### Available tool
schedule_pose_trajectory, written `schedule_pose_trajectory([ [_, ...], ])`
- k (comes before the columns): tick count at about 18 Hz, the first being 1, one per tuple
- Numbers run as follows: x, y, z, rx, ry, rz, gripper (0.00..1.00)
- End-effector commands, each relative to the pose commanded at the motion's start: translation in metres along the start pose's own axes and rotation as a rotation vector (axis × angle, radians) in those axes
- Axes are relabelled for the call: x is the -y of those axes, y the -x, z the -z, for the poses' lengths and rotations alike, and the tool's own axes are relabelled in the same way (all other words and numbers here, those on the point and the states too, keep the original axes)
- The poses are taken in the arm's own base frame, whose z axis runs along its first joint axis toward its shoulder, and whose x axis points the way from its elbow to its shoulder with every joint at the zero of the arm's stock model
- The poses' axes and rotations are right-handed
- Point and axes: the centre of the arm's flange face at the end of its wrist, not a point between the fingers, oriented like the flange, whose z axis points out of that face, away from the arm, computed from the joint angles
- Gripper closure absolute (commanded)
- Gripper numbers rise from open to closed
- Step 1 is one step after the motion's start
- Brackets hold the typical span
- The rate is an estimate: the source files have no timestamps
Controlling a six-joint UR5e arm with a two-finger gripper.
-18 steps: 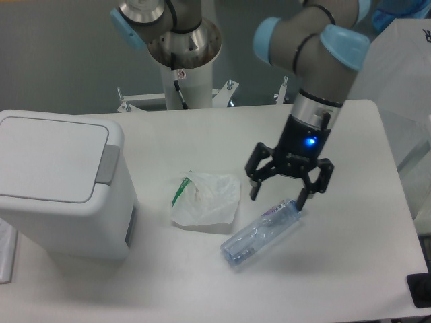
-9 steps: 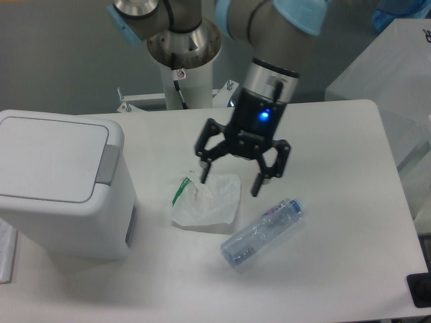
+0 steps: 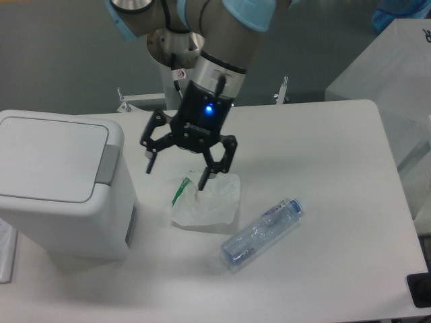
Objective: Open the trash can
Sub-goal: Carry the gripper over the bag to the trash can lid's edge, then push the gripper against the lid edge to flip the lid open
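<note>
1. The counter [image 3: 337,168] is white and carries everything.
2. The trash can [image 3: 57,185] stands at the counter's left edge, lid flat and shut, grey push tab [image 3: 106,163] facing right.
3. The end effector [image 3: 176,173] hangs beside the can, fingers spread wide, holding nothing.
4. A white bag [image 3: 212,202] lies just below it.
5. A clear bottle [image 3: 262,232] lies on its side, right of the bag.

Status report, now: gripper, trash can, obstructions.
Gripper open, empty, above table between bin and bag. Trash can lid down, grey push tab untouched. Plastic bag and bottle lie right, off the path.
</note>
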Motion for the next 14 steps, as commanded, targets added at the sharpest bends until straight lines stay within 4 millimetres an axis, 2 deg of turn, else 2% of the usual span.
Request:
schedule_pose_trajectory([
  [3, -0.003, -0.014, -0.01, -0.019, 0.018, -0.015, 0.0],
  [8, -0.009, -0.024, -0.019, -0.033, 0.035, 0.006, 0.0],
  [14, -0.012, -0.021, -0.024, -0.034, 0.043, 0.007, 0.0],
])
